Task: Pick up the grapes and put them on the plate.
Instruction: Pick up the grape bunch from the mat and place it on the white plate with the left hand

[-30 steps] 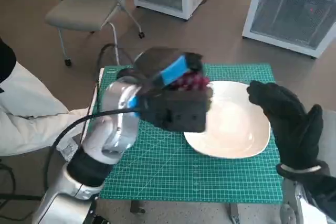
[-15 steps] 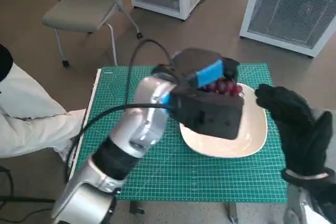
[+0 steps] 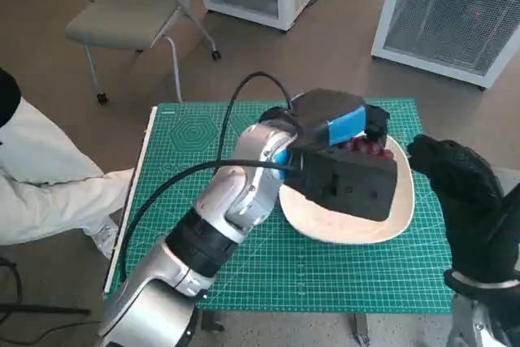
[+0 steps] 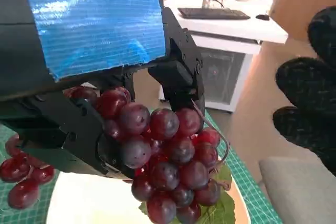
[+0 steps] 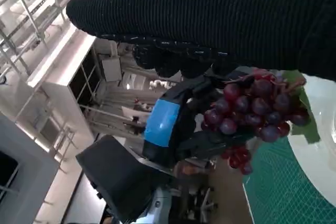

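Your left hand (image 3: 345, 160) grips the grapes (image 4: 168, 166), a dark red bunch with a green leaf, its black fingers (image 4: 178, 77) wrapped round the upper berries while the rest of the bunch hangs below them. In the head view the hand sits over the far part of the white plate (image 3: 325, 221), and only a few berries peek out beside the blue tape. The left wrist view shows the bunch hanging above the plate's pale face with its lowest berries and leaf close to it; whether they touch it you cannot tell. The plate rests on the green cutting mat (image 3: 268, 270) that covers the surface. Your right hand (image 3: 467, 201), in its black knitted glove, is raised at the plate's right edge and holds nothing; its fingers are bunched loosely, and how far apart they stand is not clear. A person in pale clothing (image 3: 41, 176) sits at the left of the surface, and a grey chair (image 3: 126, 18) stands on the floor beyond.
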